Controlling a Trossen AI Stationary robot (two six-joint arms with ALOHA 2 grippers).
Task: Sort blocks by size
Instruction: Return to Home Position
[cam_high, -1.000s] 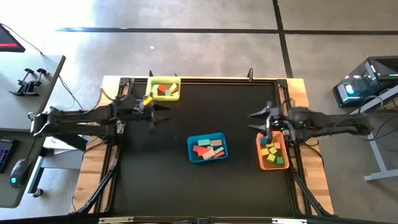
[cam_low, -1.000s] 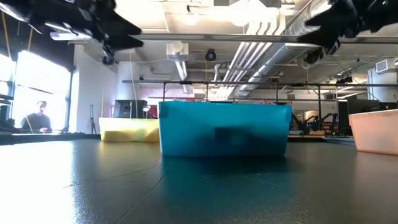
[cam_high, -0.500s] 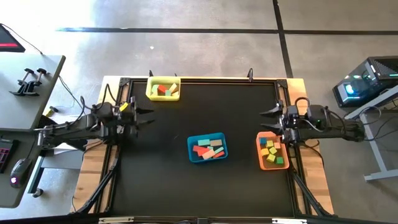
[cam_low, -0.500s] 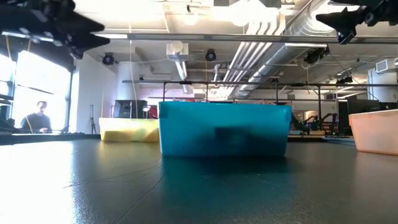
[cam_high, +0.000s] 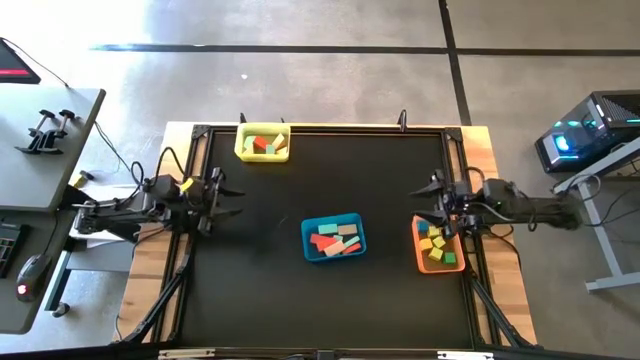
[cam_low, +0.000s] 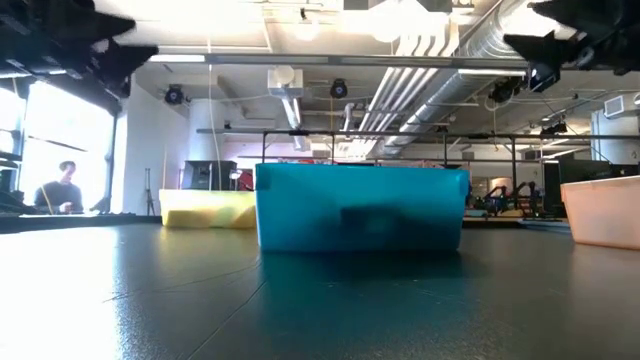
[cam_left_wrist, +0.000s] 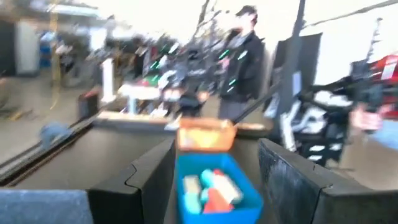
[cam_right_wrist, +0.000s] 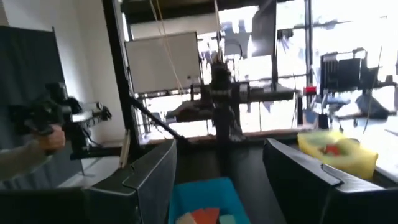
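The blocks lie in three trays: red, orange and lime ones in the yellow tray (cam_high: 262, 143) at the far left, red, tan and pale green bars in the blue tray (cam_high: 333, 237) at mid-table, yellow and lime cubes in the orange tray (cam_high: 438, 243) at the right. My left gripper (cam_high: 226, 194) is open and empty, raised over the table's left edge. My right gripper (cam_high: 437, 191) is open and empty, raised beyond the far end of the orange tray. The left wrist view shows the blue tray (cam_left_wrist: 214, 190) between its fingers, far off.
The black mat (cam_high: 270, 290) has bare room in front of and around the blue tray. Wooden table edges run along both sides. In the low view the blue tray (cam_low: 360, 207) stands mid-table, the yellow tray (cam_low: 205, 209) behind it and the orange tray (cam_low: 605, 210) at the right. People show beyond the table.
My left gripper has drawn back from beside the yellow tray toward the table's left edge and a little nearer. My right gripper has drawn back toward the right edge, then come slightly nearer again. Both stay open. No block has moved.
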